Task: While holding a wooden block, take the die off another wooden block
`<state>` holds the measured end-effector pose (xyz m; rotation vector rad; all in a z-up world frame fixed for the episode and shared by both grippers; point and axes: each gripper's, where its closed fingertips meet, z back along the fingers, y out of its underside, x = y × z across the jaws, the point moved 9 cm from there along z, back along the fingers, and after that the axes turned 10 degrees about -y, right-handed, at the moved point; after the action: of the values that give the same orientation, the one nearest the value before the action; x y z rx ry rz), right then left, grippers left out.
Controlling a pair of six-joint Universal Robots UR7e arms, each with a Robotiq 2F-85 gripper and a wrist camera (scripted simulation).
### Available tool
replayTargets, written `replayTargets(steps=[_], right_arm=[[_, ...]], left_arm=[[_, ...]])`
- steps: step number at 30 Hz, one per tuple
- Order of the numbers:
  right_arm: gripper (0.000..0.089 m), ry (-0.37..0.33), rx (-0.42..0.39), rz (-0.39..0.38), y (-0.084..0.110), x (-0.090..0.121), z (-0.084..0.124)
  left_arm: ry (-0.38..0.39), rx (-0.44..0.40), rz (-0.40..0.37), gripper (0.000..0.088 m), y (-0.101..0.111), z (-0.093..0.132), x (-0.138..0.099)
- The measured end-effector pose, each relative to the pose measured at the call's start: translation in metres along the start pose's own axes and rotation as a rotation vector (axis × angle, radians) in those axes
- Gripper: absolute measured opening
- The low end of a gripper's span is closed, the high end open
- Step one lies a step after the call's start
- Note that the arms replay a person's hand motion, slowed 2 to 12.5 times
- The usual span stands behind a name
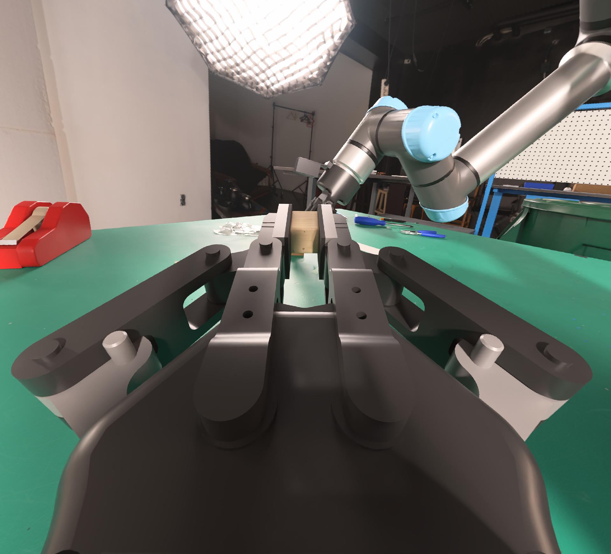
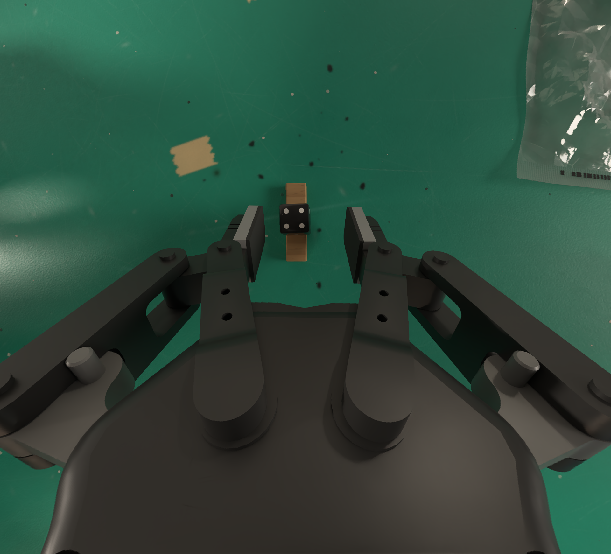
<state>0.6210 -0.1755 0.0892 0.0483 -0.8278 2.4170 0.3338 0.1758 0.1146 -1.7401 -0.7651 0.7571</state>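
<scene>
The left gripper [image 1: 304, 230] is clenched on a pale wooden block [image 1: 304, 231], its two pads pressed flat against the block's sides, with the block raised a little above the green worktop [image 1: 132, 273]. So the holding half of the job looks settled. The right gripper [image 2: 304, 242] points straight down at the worktop with its fingers spread wide and nothing between them. Below it lies a second, darker wooden block [image 2: 296, 222], long and narrow, on open worktop away from any edge visible here, and a black die [image 2: 294, 218] with four white spots up sits on its middle. The die lies between the two fingertips but well clear of both pads, so this appears to be the approach before the pick. The next move calls for coming straight down, then closing on the die alone, above the block's top face, so the narrow block is neither pinched nor dragged along.
</scene>
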Motion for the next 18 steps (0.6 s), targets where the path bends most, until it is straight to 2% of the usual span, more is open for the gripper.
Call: replayTargets(steps=[18], right_arm=[[0.0437, 0.024, 0.009, 0.014, -0.0024, 0.0027, -0.0024]], left_arm=[[-0.001, 0.0, -0.001, 0.0134, 0.0, 0.0, -0.0003]])
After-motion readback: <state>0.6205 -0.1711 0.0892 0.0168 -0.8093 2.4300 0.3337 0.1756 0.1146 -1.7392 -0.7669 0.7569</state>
